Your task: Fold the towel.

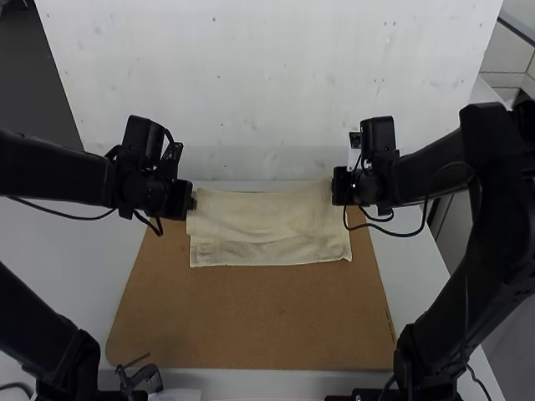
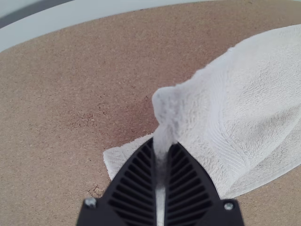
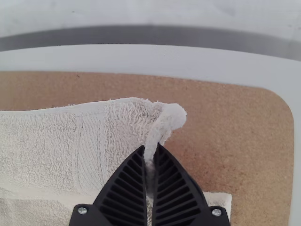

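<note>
Towel [image 1: 267, 219] corners are clamped by left gripper [image 2: 163, 143] at the board's [image 1: 251, 326] 11 o'clock, right gripper [image 3: 151, 148] at 1, presumably so the fold is squared.

Looks like a robotics lab — black robot arms [image 1: 63, 174], loose cables [image 1: 401, 235]. Has a brown board [image 1: 251, 326] on a table [image 1: 84, 267].

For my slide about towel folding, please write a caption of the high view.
Two robot grippers hold a cream towel at its far corners, above a brown board.
</note>
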